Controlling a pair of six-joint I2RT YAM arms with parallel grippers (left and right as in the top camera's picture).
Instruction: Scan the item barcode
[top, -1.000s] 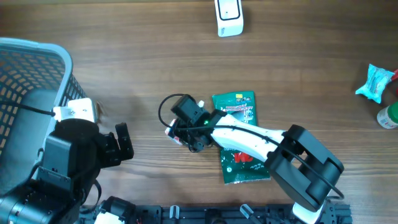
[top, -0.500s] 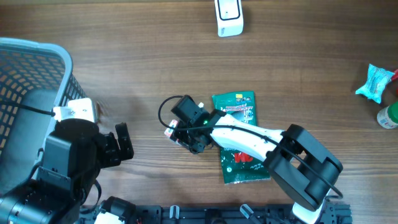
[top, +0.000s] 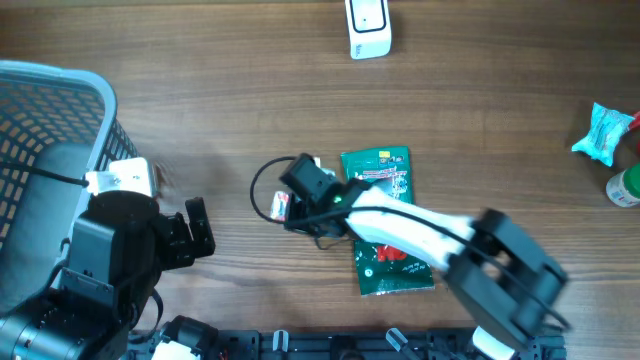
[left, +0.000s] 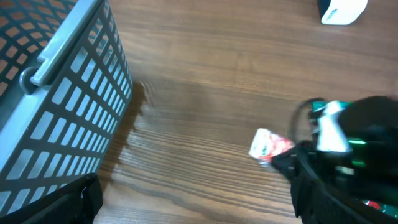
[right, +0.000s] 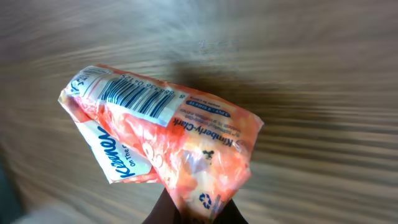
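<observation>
- From overhead, we see the right gripper (top: 293, 212) closed on a small red-and-white tissue pack (top: 279, 206). The pack sticks out past the fingertips toward the basket (top: 40, 110), over the wooden table (top: 200, 90).
- The pack sits just beside the left edge of a green packet (top: 385, 220), which lies flat under the blurred right arm.
- The white scanner (top: 368, 28) stands at the far edge of the table, well apart from the pack.
- The left gripper (top: 195, 235) hangs beside the basket with its fingers spread and nothing between them, well apart from the pack.
- A pale blue wrapper (top: 603, 133) and a bottle (top: 625, 187) lie at the right edge.
- From the left wrist, we see the tissue pack (left: 268, 145) at the tip of the dark right gripper (left: 292, 165), over bare table (left: 217, 62). The basket (left: 62, 93) fills the left side, and a corner of the scanner (left: 342, 9) shows at the top.
- From the right wrist, the tissue pack (right: 161, 137) fills the middle of the picture, pinched at its lower end by the right gripper (right: 193, 216).
- The rest of the pack rises away from the fingertips and is crumpled.
- The pack's barcode (right: 140, 99) faces this camera near its upper end, away from the pinch.
- The table (right: 311, 62) behind the pack is blurred.
</observation>
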